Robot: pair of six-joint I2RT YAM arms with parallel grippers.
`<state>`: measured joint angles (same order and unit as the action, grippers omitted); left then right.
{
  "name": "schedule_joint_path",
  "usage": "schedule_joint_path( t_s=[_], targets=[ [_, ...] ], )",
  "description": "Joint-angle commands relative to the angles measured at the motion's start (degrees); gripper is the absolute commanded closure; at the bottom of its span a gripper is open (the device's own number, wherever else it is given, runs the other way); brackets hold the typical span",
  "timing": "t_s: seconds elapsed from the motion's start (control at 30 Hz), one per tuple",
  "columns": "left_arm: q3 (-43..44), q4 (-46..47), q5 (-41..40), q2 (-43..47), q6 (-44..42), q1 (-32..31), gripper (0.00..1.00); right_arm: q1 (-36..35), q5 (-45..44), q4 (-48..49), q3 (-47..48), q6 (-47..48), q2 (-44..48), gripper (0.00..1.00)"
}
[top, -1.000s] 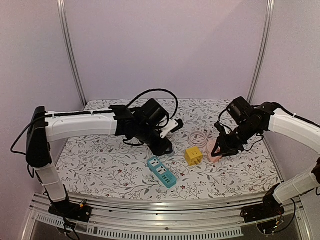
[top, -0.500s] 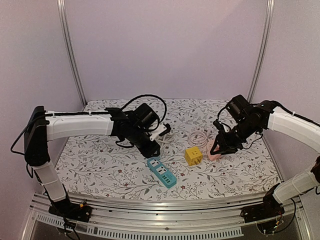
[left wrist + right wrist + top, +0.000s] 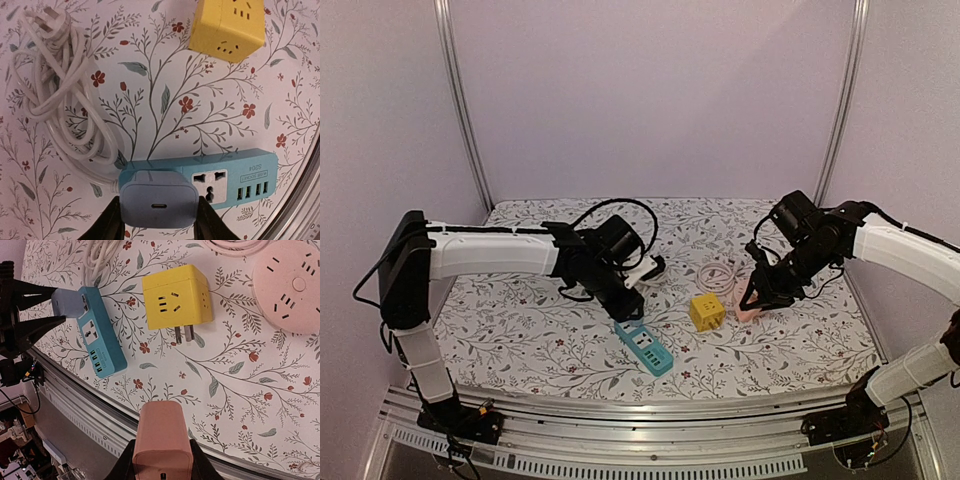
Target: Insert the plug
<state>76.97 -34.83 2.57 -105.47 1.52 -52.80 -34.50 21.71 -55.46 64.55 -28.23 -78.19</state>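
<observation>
My left gripper (image 3: 159,223) clamps the grey charger (image 3: 159,200) over the blue strip (image 3: 242,172) at its far end, prongs hidden; my right gripper (image 3: 162,467) pinches a pink plug (image 3: 161,437).

Three socket blocks lie on the table (image 3: 500,330): one blue strip (image 3: 240,167), one yellow cube (image 3: 175,295) and one pink disc (image 3: 295,287). There are two chargers, one grey charger (image 3: 159,199) in the left hand (image 3: 159,215) and one pink charger (image 3: 162,440) in the right hand (image 3: 162,462). There are two coiled cables, one white cable (image 3: 55,100) and one pink cable (image 3: 720,272). The strip shows one free outlet (image 3: 209,184) and four USB ports (image 3: 252,191).
</observation>
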Motion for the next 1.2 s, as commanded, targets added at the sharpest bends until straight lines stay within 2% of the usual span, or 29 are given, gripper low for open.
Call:
schedule_joint_path(
  t_s=[0.0, 0.87, 1.17],
  targets=[
    [-0.8, 1.4, 0.9, -1.3, 0.4, 0.3, 0.68, -0.3, 0.2, 0.6, 0.9, 0.2, -0.7, 1.0],
    [-6.8, 1.3, -1.8, 2.5, 0.2, 0.9, 0.72, -0.3, 1.1, 0.8, 1.9, 0.6, -2.8, 1.0],
    [-9.8, 7.7, -0.9, 3.0, 3.2, 0.9, 0.72, -0.2, 1.3, 0.5, 2.1, 1.2, -3.2, 1.0]
  ],
)
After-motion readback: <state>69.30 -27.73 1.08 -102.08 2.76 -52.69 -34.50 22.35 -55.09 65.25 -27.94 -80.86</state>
